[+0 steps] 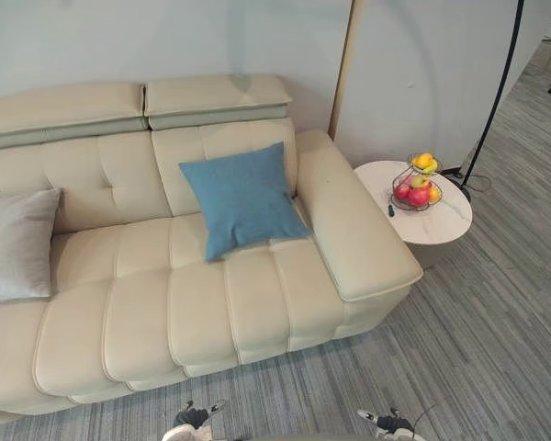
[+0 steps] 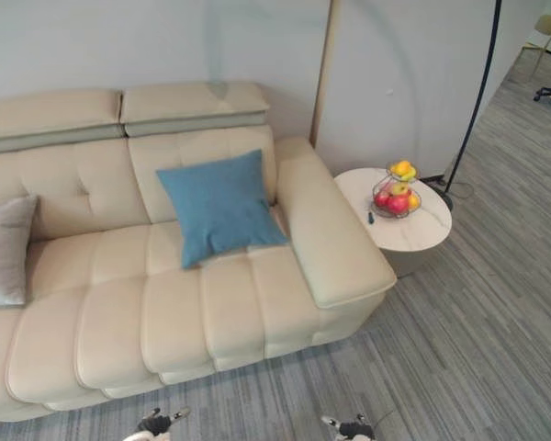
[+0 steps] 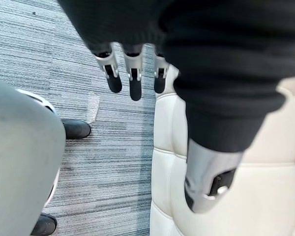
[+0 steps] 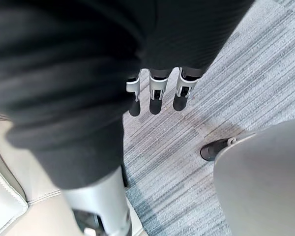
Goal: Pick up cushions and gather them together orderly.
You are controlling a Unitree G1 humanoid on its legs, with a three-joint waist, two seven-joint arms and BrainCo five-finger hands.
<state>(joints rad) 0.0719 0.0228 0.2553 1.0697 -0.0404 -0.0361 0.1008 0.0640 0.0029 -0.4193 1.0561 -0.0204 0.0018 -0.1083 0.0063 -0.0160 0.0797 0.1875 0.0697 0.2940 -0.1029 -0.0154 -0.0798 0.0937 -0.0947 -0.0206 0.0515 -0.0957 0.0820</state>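
A blue cushion (image 1: pixel 243 197) leans against the backrest at the right end of the beige sofa (image 1: pixel 257 303), next to its armrest. A grey cushion (image 1: pixel 16 243) leans at the sofa's left end, partly cut off by the picture's edge. Both hands hang low in front of the sofa, far from either cushion. My left hand (image 3: pixel 132 81) is open, fingers straight, over the carpet beside the sofa's front. My right hand (image 4: pixel 157 93) is also open and holds nothing. They show small at the lower edge of the eye views: left hand (image 1: pixel 191 421), right hand (image 1: pixel 386 424).
A round white side table (image 1: pixel 441 230) stands right of the armrest, carrying a wire basket of fruit (image 1: pixel 418 186) and a small dark object (image 1: pixel 391 210). A black lamp pole (image 1: pixel 496 92) rises behind it. Grey striped carpet (image 1: pixel 496 349) lies in front of and right of the sofa.
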